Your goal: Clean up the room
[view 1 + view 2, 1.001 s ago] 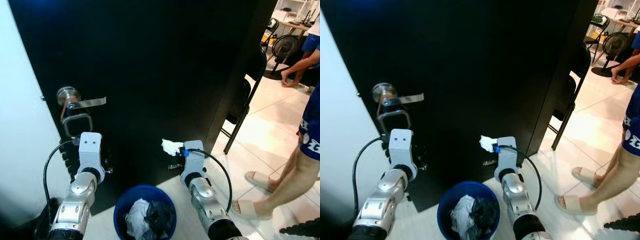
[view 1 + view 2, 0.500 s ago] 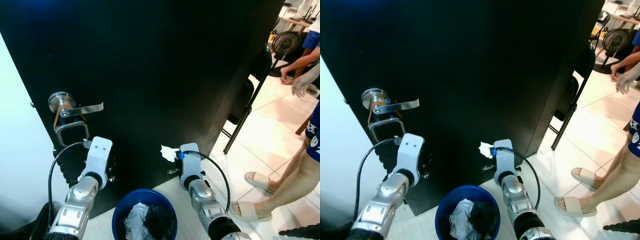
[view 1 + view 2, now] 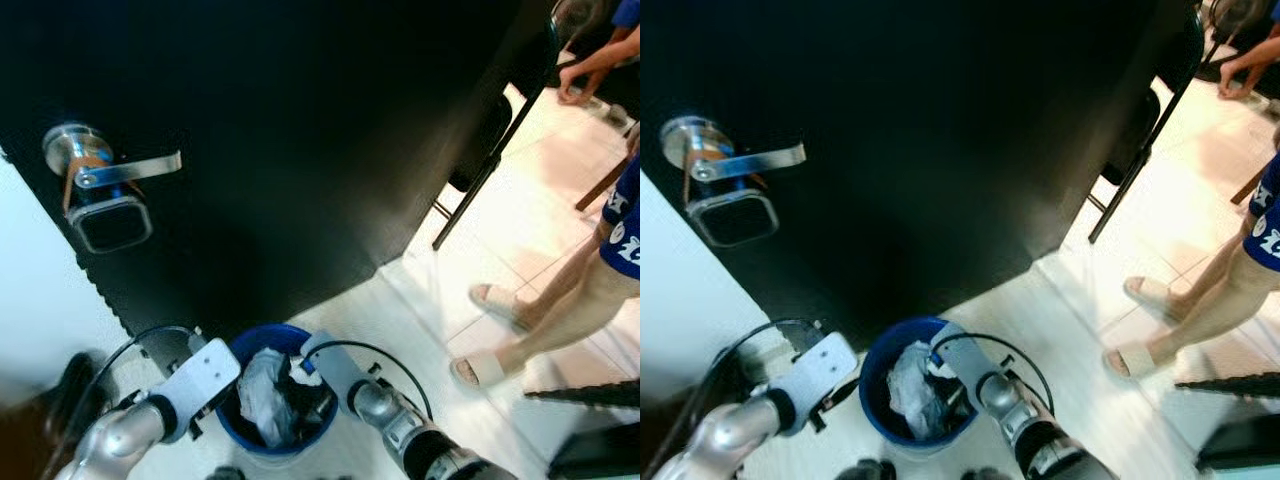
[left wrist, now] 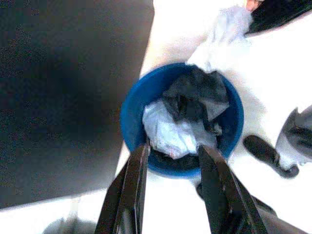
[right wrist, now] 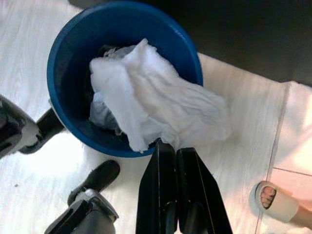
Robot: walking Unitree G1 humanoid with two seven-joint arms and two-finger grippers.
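Right end effector (image 5: 173,153) pinching white tissue (image 5: 161,109) over blue bin (image 5: 63,63), left end effector (image 4: 171,151) spread

Both silver arms are seen bent low in front of the body. The left hand (image 4: 170,183) is held with its two black fingers (image 4: 131,190) spread apart. The right hand (image 5: 175,158) is angled downward, fingers (image 5: 161,195) pressed tightly together on a white tissue (image 5: 165,109).

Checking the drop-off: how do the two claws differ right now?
The right claw is shut on a white tissue draped over the blue bin's rim; the left claw is open, holding nothing. Both point down at the bin.
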